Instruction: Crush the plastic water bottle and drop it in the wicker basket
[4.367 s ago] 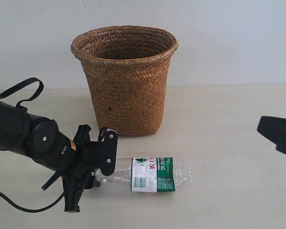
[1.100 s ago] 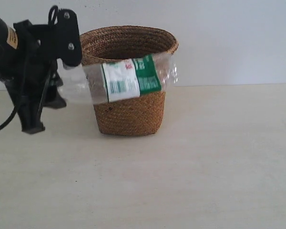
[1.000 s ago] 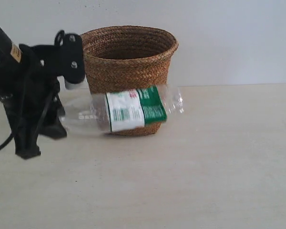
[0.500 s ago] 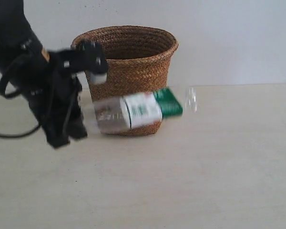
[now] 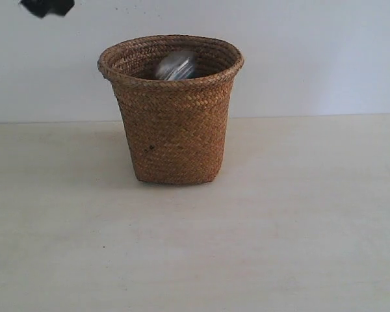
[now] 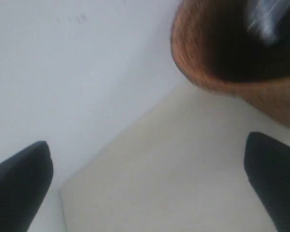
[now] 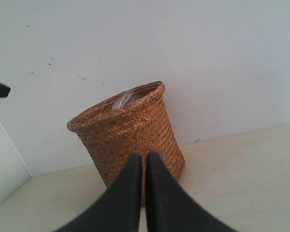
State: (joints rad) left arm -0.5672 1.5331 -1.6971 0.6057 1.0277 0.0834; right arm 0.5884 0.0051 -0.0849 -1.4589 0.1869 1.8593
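bottle (image 5: 175,66) just dropped from my left hand (image 6: 147,191) into the wicker basket (image 5: 172,130). drop looks done. that hand's released, right hand (image 7: 144,157) clenched empty.

We are finding the wicker basket (image 5: 172,136) to be the only obstacle standing on the bench (image 5: 299,227). Open bench is lying to its left, to its right and in front of it, wide enough for a hand to pass. The wall (image 5: 312,52) is closing off the far side. The plastic water bottle (image 5: 175,65), blurred, is taking up part of the basket's mouth. The left hand (image 6: 145,140) is hanging high off to the basket's left, fingers spread wide. The right hand (image 7: 144,156), fingers pressed together, is facing the basket across bare bench.
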